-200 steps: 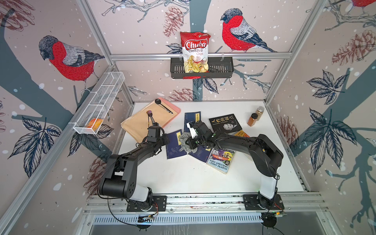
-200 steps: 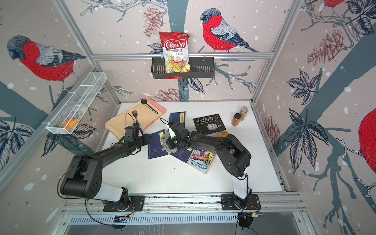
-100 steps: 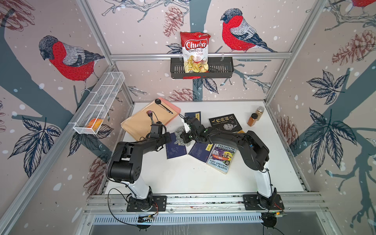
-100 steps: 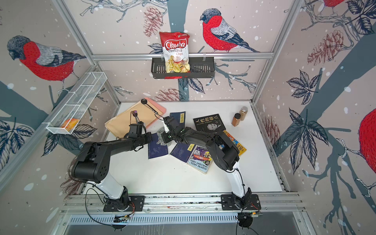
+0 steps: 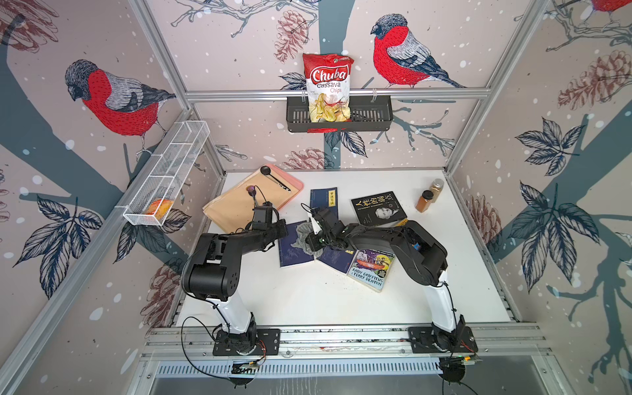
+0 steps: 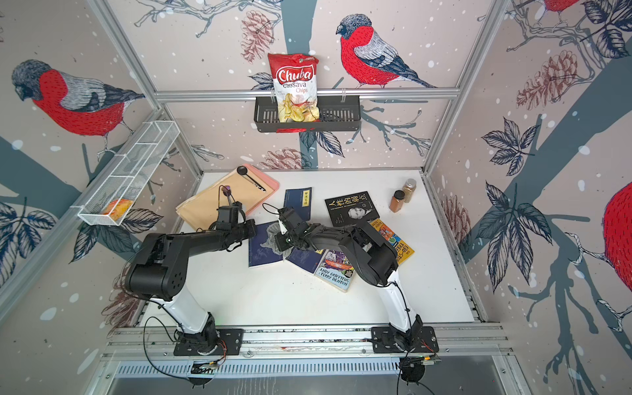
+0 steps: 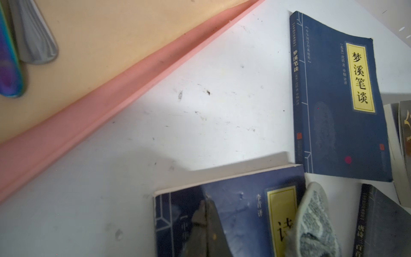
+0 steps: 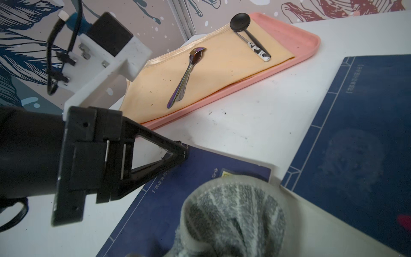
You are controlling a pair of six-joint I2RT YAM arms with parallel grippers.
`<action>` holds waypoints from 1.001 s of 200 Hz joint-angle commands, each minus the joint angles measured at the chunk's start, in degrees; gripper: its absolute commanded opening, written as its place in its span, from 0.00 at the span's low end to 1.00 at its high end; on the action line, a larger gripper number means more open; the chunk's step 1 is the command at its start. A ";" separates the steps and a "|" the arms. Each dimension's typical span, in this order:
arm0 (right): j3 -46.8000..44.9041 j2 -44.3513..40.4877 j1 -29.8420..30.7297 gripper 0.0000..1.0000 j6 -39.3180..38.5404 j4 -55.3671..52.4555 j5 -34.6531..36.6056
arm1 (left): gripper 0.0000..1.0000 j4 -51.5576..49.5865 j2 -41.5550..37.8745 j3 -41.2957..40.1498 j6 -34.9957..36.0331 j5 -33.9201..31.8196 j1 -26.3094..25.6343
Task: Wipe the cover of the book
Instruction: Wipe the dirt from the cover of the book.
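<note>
A white desk [image 5: 307,301] fills the floor of a booth whose walls [image 5: 239,41] are papered with red-breasted birds; in both top views the book [image 5: 290,254], dark blue, lies flat near the desk's middle, just in front of a pink tray [image 5: 297,186]; the left hand [image 5: 283,227] is closed and empty, its tips down on the book's far corner; the right hand [image 5: 313,239] is closed on a grey cloth [image 5: 303,239] that rests on the cover

From the left wrist, the joined fingers [image 7: 211,227] press the cover close to its edge; the cloth [image 7: 315,222] sits on the same cover, and a neighbouring book [image 7: 333,111] lies just beyond its corner

From the right wrist, the left hand [image 8: 183,153] meets the book [image 8: 178,200] at its very rim; the bunched cloth [image 8: 233,218] hides the right hand's own fingers

The pin looks thin: a hard stroke could pull the book from under those tips, so that it slides or turns instead of being wiped; a wide stroke could snag the neighbouring book or bump the left hand; a loose fold could slip free
</note>
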 commanded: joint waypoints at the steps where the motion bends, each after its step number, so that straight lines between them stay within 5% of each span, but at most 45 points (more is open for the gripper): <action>1: -1.24 -0.35 0.51 0.02 1.55 -2.36 -0.91 | 0.01 -6.47 -0.17 -0.13 0.36 -2.46 0.13; 98: -1.33 -1.26 1.76 0.01 1.51 -3.29 1.06 | 0.12 -12.18 -3.84 0.48 1.38 -9.52 -2.34; 200: -7.28 -5.92 5.07 0.02 4.50 -0.42 -1.45 | 0.00 -12.23 -2.07 0.71 1.18 -8.63 -2.35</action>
